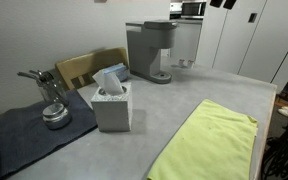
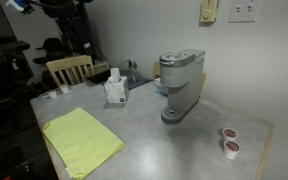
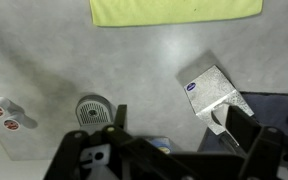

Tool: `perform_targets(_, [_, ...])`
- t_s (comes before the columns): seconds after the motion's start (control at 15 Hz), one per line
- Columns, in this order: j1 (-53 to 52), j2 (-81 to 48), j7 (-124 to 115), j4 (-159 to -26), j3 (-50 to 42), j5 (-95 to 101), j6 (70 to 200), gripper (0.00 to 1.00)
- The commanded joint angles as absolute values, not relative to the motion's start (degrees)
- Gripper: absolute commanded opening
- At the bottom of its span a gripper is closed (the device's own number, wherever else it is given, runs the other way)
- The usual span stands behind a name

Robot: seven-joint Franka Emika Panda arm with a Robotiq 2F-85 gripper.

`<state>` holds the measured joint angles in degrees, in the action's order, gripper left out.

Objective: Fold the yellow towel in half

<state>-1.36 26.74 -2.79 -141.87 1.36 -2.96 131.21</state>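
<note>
lying flat and unfolded near the table's edge in an exterior view, the yellow towel (image 1: 209, 140) seems spread so that one border can be lifted over; a tissue box (image 1: 112, 100) and a coffee maker (image 1: 149, 50) stand well apart from it on the grey table (image 1: 184, 90). in an exterior view, the towel (image 2: 81, 140) lies near a chair (image 2: 69, 68), with pale walls behind. wrist view: the gripper (image 3: 179, 125) hangs above the table, jaws spread and empty, the towel (image 3: 174, 10) untouched at the upper margin.
</note>
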Motion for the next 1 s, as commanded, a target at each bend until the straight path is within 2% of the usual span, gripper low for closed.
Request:
perform_targets(0.0, [-1.5, 26.4, -2.8, -143.3, 1.8, -2.8, 133.3, 1.0])
perform_targets(0.93, [-0.7, 18.1, -2.1, -147.9, 0.7, -2.6, 140.5, 1.0])
